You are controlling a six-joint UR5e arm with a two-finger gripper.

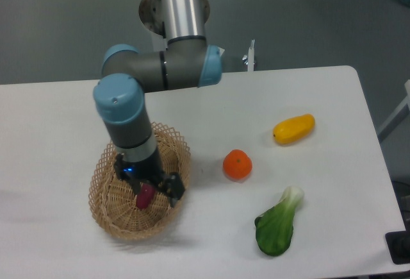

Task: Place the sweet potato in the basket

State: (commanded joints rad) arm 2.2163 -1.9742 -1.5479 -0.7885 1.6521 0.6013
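Fingers (172,188) of the gripper (148,192): dark, pointing down inside the basket, open wide with the sweet potato loose between them.

Sweet potato (145,196): small, reddish-purple; only a short stub shows between the fingers, its full outline hidden by the gripper. Released, lying in the basket.

Basket (106,218): oval, shallow, light tan wicker with an open looped rim; sits on the left part of the table, partly covered by the arm.

Arm (131,125): grey segments with light blue joint caps, reaching down into the basket from above.

Table (333,183): white top.

Orange fruit (237,164): round, just right of the basket, apart from it.

Yellow vegetable (294,129): plump, oblong, lying toward the far right.

Leafy green (277,224): white stalk, dark green leaves, lying near the front edge, below the orange fruit.
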